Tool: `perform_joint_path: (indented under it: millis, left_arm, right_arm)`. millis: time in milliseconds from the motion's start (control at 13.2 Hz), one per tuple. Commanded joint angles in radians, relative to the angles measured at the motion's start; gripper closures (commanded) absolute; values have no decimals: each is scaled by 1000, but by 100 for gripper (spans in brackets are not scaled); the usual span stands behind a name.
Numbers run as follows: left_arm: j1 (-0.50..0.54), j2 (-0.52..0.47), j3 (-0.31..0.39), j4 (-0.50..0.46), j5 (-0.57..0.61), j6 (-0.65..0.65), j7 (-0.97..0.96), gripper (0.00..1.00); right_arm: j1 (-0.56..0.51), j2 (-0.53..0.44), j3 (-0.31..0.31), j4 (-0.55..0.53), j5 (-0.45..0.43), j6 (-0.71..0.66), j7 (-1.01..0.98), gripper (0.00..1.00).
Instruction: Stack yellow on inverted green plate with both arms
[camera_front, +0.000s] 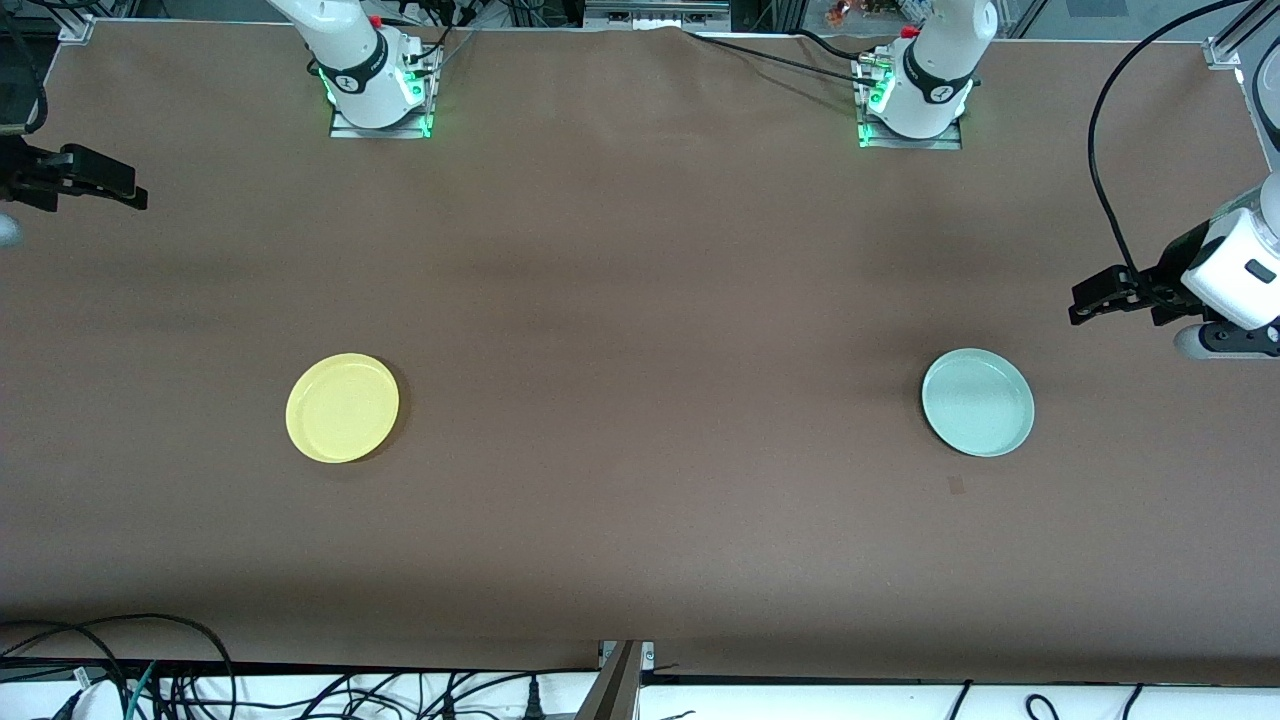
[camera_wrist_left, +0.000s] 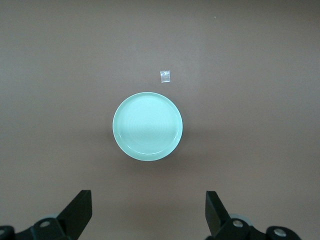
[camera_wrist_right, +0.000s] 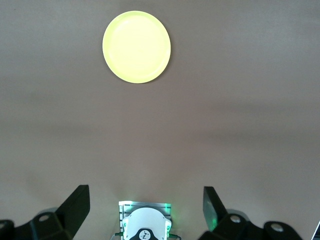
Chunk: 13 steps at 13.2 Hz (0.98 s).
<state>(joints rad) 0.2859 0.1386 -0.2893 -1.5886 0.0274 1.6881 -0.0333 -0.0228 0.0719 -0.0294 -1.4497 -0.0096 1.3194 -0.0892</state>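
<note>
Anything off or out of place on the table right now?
Nothing spilled or damaged. One oddity: a small scrap of clear tape lies on the brown table, nearer the front camera than the round pale green plate. That plate and the round bright yellow plate lie flat, untouched.

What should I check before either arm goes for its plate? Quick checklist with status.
1. Left gripper open: ok, fingers wide apart.
2. Right gripper open: ok.
3. Green plate free to grab: ok, alone on the table, nothing touching it.
4. Green plate inverted: not ok, it appears to lie rim up.
5. Yellow plate free to grab: ok, lying flat toward the right arm's end.
6. Yellow stacked on green: not ok, plates far apart.
</note>
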Motion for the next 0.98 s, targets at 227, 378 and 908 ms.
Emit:
perform_joint_path:
  millis: [227,378,908]
  left_arm:
    - [6,-2,-7,16,-3,-7,9,0]
    - [4,-2,-7,16,-3,-7,9,0]
    - [6,-2,-7,16,-4,-7,10,0]
  right_arm:
    - [3,6,0,9,-12,0,-9,0]
    - [4,8,0,9,-9,1,-7,0]
    - [6,5,3,9,-4,0,0,0]
